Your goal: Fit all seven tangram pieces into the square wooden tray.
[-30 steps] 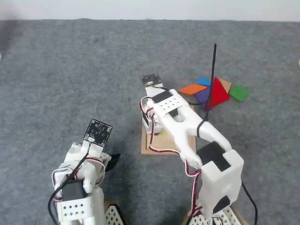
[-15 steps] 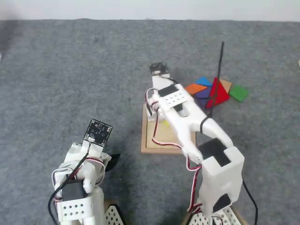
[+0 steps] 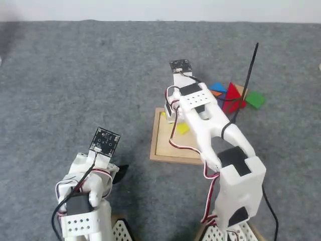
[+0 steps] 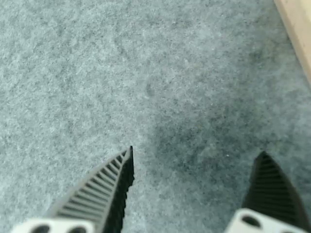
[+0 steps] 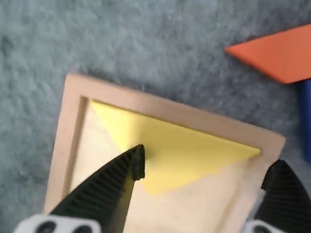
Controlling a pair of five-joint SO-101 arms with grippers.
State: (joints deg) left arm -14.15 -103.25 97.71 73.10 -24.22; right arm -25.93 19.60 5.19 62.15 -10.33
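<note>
Placement stands at one piece: the yellow triangle (image 5: 180, 155) lies flat in the square wooden tray (image 3: 159, 150), against its far rim. Our right gripper (image 5: 209, 167) hangs over it, jaws wide and empty. The left gripper (image 4: 195, 156), also wide, hovers over the table off the tray's left edge. We judge the orange piece (image 5: 277, 53) next: rise clear first, then straddle its straight sides squarely.
</note>
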